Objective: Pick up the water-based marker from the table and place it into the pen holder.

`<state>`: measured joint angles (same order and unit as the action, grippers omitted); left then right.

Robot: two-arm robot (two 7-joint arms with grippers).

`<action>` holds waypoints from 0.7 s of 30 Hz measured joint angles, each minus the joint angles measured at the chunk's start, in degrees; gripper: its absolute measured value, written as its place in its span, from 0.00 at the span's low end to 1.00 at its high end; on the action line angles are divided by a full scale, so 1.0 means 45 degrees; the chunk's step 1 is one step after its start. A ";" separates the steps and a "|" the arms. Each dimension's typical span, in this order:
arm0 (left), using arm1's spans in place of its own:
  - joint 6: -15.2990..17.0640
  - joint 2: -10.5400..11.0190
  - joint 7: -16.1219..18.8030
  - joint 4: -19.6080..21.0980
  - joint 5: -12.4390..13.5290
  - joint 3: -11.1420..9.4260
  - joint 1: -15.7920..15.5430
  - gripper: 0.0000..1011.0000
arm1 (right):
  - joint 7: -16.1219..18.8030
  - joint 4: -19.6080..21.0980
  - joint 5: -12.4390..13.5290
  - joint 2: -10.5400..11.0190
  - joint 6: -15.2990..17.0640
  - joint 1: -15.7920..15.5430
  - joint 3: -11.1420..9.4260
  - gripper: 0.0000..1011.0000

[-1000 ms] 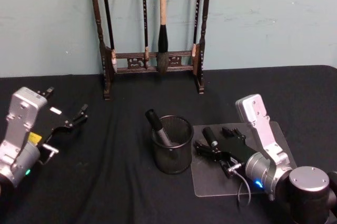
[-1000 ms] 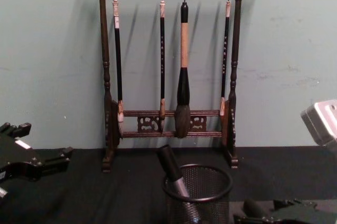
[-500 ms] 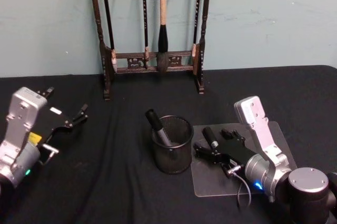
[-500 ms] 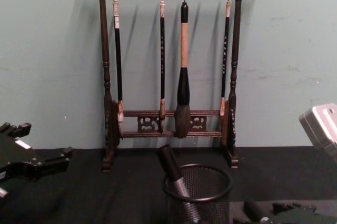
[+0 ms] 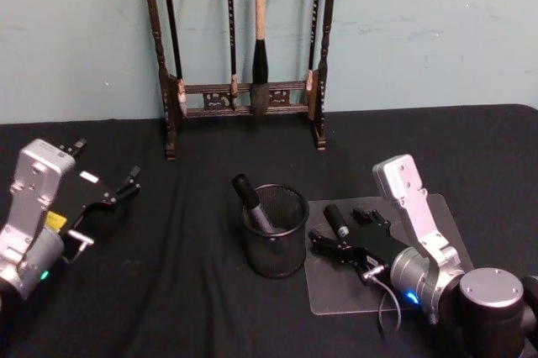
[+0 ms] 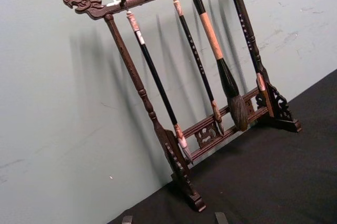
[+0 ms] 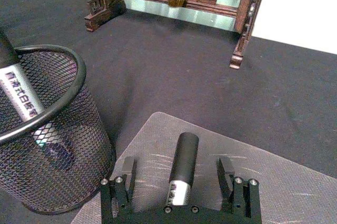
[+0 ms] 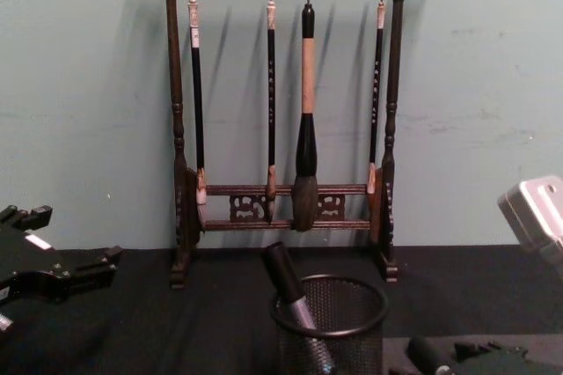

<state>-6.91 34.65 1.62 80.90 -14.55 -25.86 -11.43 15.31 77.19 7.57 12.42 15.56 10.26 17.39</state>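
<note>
A black water-based marker (image 5: 335, 218) with a grey label lies on a clear mat (image 5: 403, 291) to the right of the pen holder (image 5: 276, 244), a black wire-mesh cup. My right gripper (image 5: 340, 226) is open and low over the mat, one finger on each side of the marker (image 7: 182, 166), with gaps on both sides. Another marker (image 5: 250, 202) leans inside the pen holder (image 7: 47, 145). My left gripper (image 5: 105, 163) stays open at the table's left, away from everything.
A tall dark wooden brush rack (image 5: 244, 93) with hanging brushes stands at the back against the wall. Black cloth covers the table (image 5: 176, 291). The pen holder's rim (image 8: 330, 305) is close to my right gripper's left finger (image 7: 128, 174).
My right arm has sunk slightly, its fingers still on either side of the marker. The left arm has not moved.
</note>
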 joint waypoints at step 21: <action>0.0000 -0.0001 0.0000 -0.0001 0.0000 0.0000 0.0001 1.00 | -0.0026 0.0013 0.0008 -0.0003 -0.0003 -0.0014 -0.0008 0.47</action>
<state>-6.91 34.64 1.62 80.90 -14.55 -25.86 -11.43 15.20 77.25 7.60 12.41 15.54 10.19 17.35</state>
